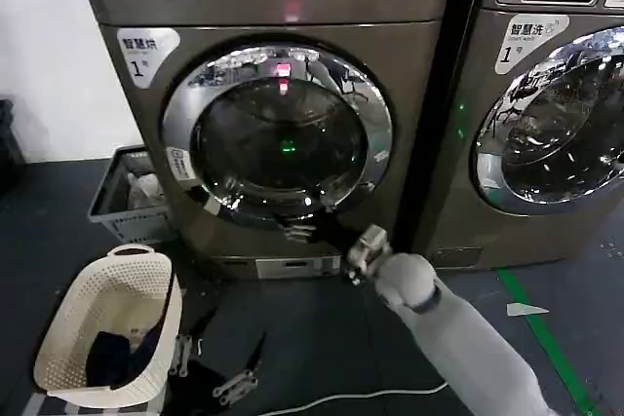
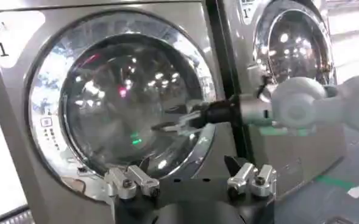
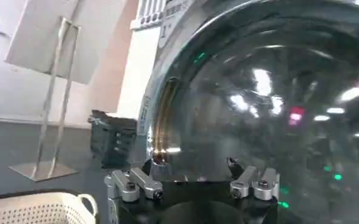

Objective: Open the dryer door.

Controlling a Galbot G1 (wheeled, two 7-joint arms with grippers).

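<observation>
Right arm (image 1: pixel 458 338) extends forward and up from lower right, wrist bent. Right gripper (image 1: pixel 304 232) points leftward, fingers (image 2: pixel 170 126) spread wide apart. Left gripper (image 1: pixel 210 367) hangs low, fingers spread apart.

Head looks down at the dryer door (image 1: pixel 283 138); both wrists face it (right nearest).

"1" on dryer (image 1: pixel 283 143) label (image 1: pixel 146 51), likely also on neighbouring machine (image 1: pixel 546 104).
</observation>
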